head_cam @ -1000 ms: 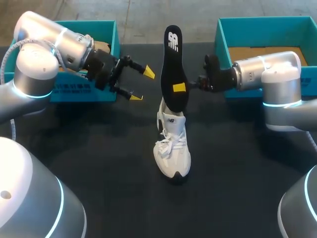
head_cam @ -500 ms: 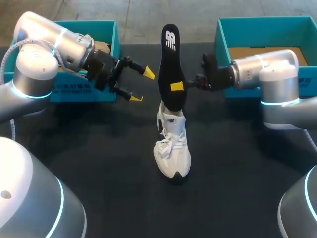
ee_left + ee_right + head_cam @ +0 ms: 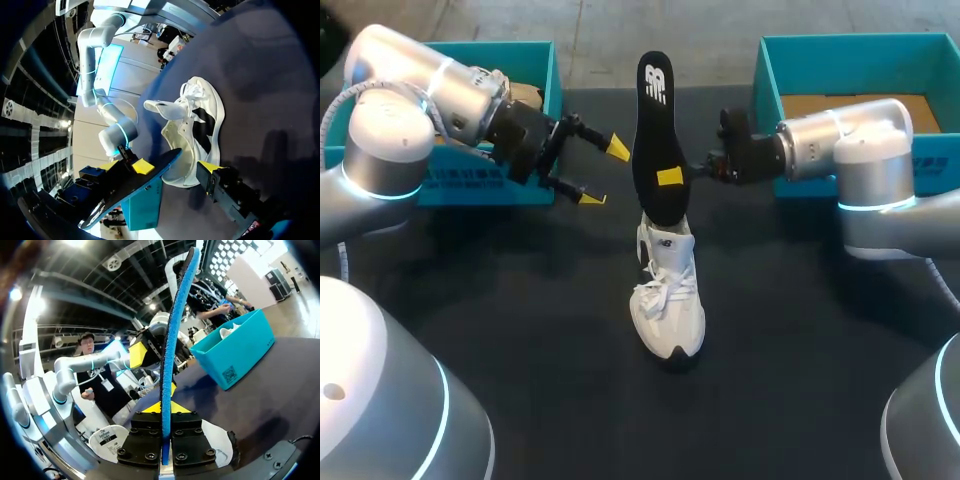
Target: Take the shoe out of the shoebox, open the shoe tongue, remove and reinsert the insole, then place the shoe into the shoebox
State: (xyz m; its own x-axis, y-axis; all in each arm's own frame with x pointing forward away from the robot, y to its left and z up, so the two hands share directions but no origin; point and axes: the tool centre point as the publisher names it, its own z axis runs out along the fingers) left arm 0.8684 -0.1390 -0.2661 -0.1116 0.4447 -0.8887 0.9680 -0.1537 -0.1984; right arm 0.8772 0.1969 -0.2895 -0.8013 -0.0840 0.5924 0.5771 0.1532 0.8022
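Black table point(image 3: 520, 330): white shoe point(image 3: 667, 300), left shoebox point(image 3: 470, 188), right shoebox point(image 3: 772, 75)

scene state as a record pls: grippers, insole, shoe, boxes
right gripper: jaws shut on insole
left gripper: jaws open, empty, beside the insole, apart from it
insole: black, upright, lower end at the shoe's heel opening; whether inside, cannot tell
shoe: white, on table, outside both boxes
left box: teal, behind left arm
right box: teal, behind right arm

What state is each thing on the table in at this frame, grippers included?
insole: upright, out of the shoe, above its heel
shoe: on its sole, opening wide
right gripper: shut on insole
left gripper: open, empty
left shoebox: open
right shoebox: open
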